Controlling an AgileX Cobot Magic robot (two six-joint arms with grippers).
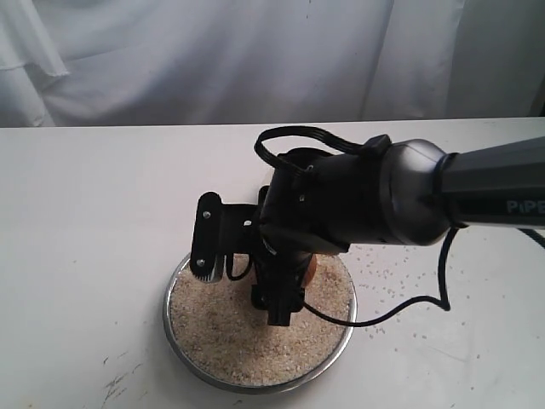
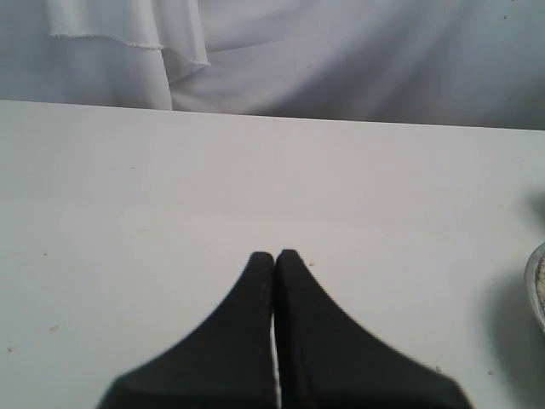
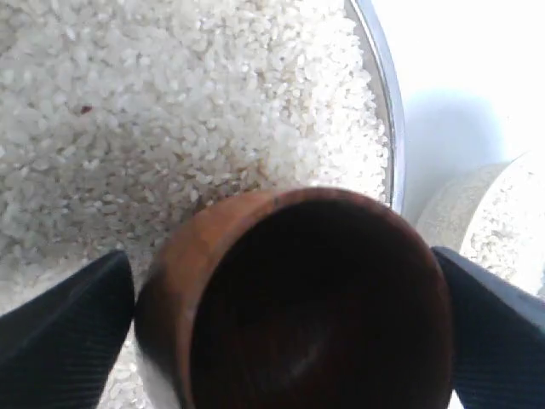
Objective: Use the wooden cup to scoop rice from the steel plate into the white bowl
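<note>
The steel plate lies near the table's front edge, filled with rice. My right gripper reaches down over its far side, open around the wooden cup. In the right wrist view the cup sits between the two fingers, its dark inside showing no grains, resting on the rice by the plate's rim. The white bowl stands just outside that rim, with rice in it. The arm hides the bowl in the exterior view. My left gripper is shut over bare table.
Loose grains lie scattered on the white table to the right of the plate. A black cable loops down from the right arm. A white curtain hangs behind the table. The plate's edge shows in the left wrist view.
</note>
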